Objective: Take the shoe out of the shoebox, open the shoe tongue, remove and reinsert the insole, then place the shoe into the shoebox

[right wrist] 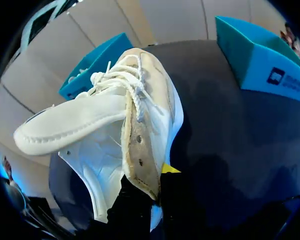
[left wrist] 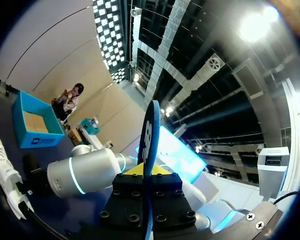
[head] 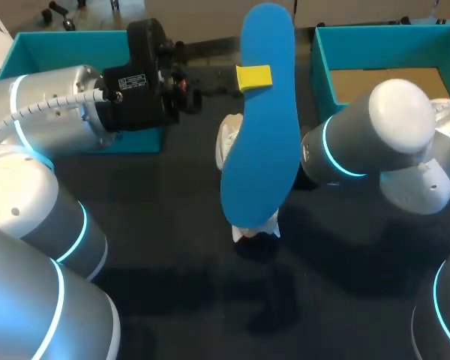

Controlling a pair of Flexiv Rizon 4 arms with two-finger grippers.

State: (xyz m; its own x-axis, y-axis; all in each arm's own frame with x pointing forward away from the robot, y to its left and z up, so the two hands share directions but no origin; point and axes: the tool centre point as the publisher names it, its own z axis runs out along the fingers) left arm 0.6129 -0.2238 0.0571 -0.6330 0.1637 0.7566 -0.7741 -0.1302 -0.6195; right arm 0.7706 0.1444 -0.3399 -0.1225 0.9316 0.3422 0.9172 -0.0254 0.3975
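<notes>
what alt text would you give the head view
The left pincer holds a blue insole up over a dark table, hiding most of a white shoe under it. The right arm is beside the shoe; teal boxes stand at back left and back right.

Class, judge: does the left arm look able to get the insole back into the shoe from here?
Probably yes: the left gripper grips the insole over the shoe, whose tongue is folded open; nothing seen between.
</notes>
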